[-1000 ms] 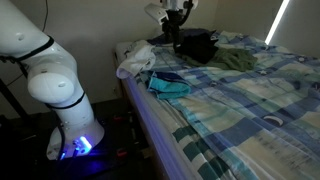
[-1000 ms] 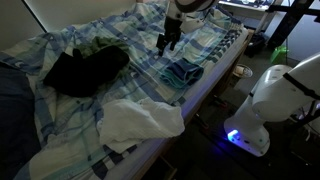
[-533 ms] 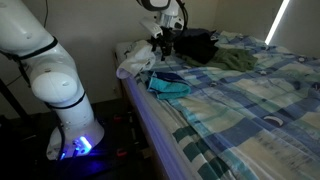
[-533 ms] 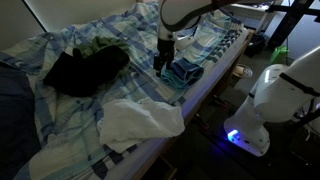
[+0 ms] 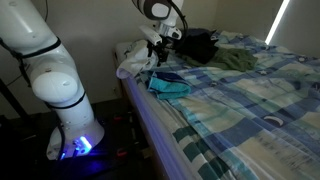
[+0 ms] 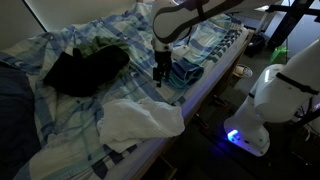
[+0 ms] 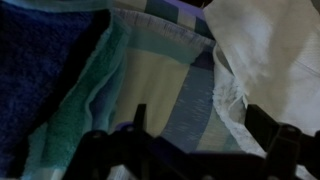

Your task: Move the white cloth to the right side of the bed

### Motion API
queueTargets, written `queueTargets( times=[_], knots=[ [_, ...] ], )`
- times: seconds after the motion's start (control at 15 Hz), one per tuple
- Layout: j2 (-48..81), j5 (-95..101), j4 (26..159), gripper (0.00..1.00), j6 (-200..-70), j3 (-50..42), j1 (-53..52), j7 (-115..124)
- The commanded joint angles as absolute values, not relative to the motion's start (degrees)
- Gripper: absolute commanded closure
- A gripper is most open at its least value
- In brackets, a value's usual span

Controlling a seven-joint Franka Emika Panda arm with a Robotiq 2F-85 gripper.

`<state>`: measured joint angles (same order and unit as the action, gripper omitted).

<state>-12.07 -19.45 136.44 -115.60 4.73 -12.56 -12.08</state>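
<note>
The white cloth (image 5: 134, 62) lies crumpled at the bed's edge; it also shows in an exterior view (image 6: 140, 122) and in the wrist view (image 7: 268, 45). My gripper (image 5: 160, 52) hangs just above the bed between the white cloth and a folded teal cloth (image 5: 168, 86). In an exterior view the gripper (image 6: 160, 72) is beside the teal cloth (image 6: 183, 73). In the wrist view the gripper (image 7: 200, 120) is open and empty, its fingers over the plaid sheet at the white cloth's edge.
The bed (image 5: 250, 100) has a blue plaid sheet. A black garment (image 6: 82, 68) and a green garment (image 5: 235, 60) lie further in. The robot base (image 5: 65, 142) stands beside the bed.
My gripper has moved down and away from the black garment toward the white cloth at the bed's edge. The cloths have not moved.
</note>
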Motion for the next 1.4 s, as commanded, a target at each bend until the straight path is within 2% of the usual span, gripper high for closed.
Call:
queueTargets(
  times=[0.0, 1.33],
  knots=[
    [-12.07, -19.59, 136.35, 0.00, -115.44, 5.50, -11.75, -12.19],
    [-11.61, -34.17, 143.56, 0.00, -114.52, 6.64, -14.74, -28.81]
  ],
)
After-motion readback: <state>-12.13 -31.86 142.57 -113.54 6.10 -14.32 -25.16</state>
